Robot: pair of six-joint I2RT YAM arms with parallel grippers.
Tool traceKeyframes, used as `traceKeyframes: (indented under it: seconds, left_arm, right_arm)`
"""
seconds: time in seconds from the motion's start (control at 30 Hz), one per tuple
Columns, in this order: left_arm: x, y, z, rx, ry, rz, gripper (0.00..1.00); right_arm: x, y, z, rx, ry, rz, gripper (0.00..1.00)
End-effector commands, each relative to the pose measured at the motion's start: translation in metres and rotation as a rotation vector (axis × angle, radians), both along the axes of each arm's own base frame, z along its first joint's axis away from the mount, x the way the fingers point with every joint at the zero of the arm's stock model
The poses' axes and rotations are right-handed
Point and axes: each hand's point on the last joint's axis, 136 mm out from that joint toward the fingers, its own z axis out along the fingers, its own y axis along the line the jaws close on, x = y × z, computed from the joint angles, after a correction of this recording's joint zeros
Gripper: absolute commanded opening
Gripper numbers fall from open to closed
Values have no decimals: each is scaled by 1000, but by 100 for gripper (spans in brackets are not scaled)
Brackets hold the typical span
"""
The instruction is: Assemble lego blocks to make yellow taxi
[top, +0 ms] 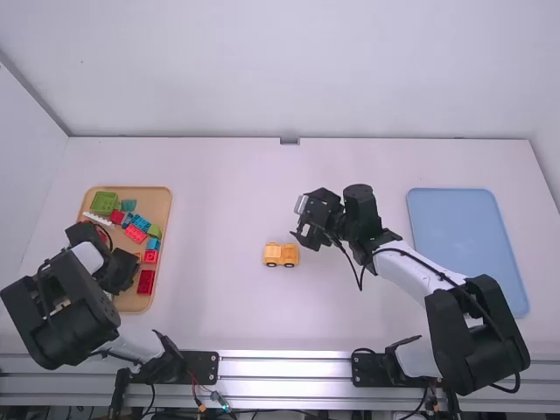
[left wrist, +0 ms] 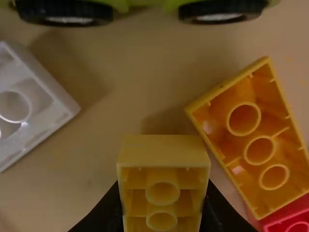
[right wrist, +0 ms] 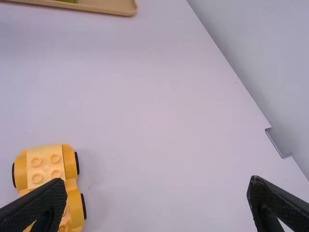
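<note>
One yellow block (left wrist: pixel 164 152) is pinched between the fingers of the left gripper (top: pixel 124 273), its hollow underside plain in the left wrist view. The right wrist view shows studs on the car (top: pixel 281 254), with the right gripper's (top: pixel 301 236) fingers wide apart; the high view puts the car mid-table. The tan tray (top: pixel 161 203) holds red blocks (top: pixel 146 282), green blocks (top: pixel 104 202) and a white block (left wrist: pixel 36 99).

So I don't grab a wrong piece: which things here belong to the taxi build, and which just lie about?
Likely for the taxi:
- yellow wheeled base on the table
- yellow brick in the left gripper
- loose yellow-orange brick

Likely just lying about:
- green wheeled piece
- white brick
- red bricks
- blue tray
</note>
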Motion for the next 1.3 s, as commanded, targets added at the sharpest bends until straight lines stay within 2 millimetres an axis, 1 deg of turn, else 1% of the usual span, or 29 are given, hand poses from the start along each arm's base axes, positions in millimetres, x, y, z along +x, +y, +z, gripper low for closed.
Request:
traceKeyframes:
  seconds: [0.0,0.03,0.07,0.13,0.17,0.2,0.23,0.27,0.3,0.33,0.37,0.4,0.43,0.47,0.5,0.53,0.57,0.63,0.67,0.7,0.73,0.77,0.87,0.93,0.97,1.0,1.07,1.2,1.27]
  left_arm:
    - [10,2,28,55,-83,-16,7]
    - [13,1,41,73,-122,-26,6]
    - [15,0,47,81,-145,-44,6]
    - [37,-15,87,96,-328,-181,7]
    - [40,-18,95,98,-365,-203,9]
    - [48,-26,112,103,-444,-257,10]
    - [59,-39,135,106,-550,-329,12]
    - [60,-41,138,107,-563,-340,12]
    - [67,-52,154,114,-638,-406,13]
    - [80,-76,186,134,-779,-545,13]
    - [84,-86,197,144,-827,-600,13]
    - [90,-100,212,156,-893,-677,12]
    - [95,-113,222,164,-940,-746,11]
    - [100,-131,234,173,-1003,-842,10]
    - [105,-154,245,189,-1072,-972,10]
    - [107,-163,249,192,-1095,-1019,10]
    - [111,-181,255,193,-1139,-1093,10]
    - [120,-207,260,188,-1190,-1178,12]
    - [123,-213,261,181,-1204,-1196,12]
    - [127,-234,264,163,-1256,-1276,14]
    - [127,-256,266,139,-1324,-1384,14]
    - [125,-269,268,123,-1372,-1459,14]
    - [118,-294,269,62,-1492,-1618,12]
    - [116,-301,268,40,-1550,-1687,11]
    - [113,-307,266,1,-1619,-1758,10]
    - [112,-307,266,-9,-1632,-1770,10]
    - [110,-310,266,-56,-1688,-1822,9]
    - [121,-319,265,-141,-1720,-1833,6]
    - [120,-325,263,-178,-1733,-1885,5]
  right_arm:
    - [2,3,11,72,35,-34,99]
    - [4,5,17,110,49,-53,99]
    - [6,6,20,127,54,-62,98]
    - [11,9,35,217,83,-97,99]
    - [11,10,38,237,88,-98,99]
    - [10,13,45,276,102,-88,98]
    - [8,17,53,326,125,-70,99]
    - [7,18,55,335,130,-67,99]
    - [4,22,63,386,158,-51,99]
    - [0,26,80,479,206,-21,99]
    - [0,26,86,507,214,-15,99]
    - [1,26,95,546,227,-10,99]
    - [2,24,102,578,233,-8,99]
    - [3,23,111,611,252,-1,99]
    - [5,23,119,636,274,7,99]
    - [5,23,123,643,282,17,99]
    - [5,25,130,651,298,53,99]
    - [5,28,139,651,325,112,99]
    - [5,29,142,648,330,132,99]
    - [5,32,147,639,352,183,99]
    - [4,34,151,628,374,249,99]
    - [2,36,153,620,386,294,99]
    - [-1,38,159,598,414,419,99]
    - [-5,39,163,586,441,489,99]
    - [-4,40,167,581,485,529,99]
    - [-4,41,167,581,490,531,99]
    - [-2,49,169,577,520,554,99]
    - [-3,65,170,570,524,586,99]
    - [-5,71,172,568,521,600,100]
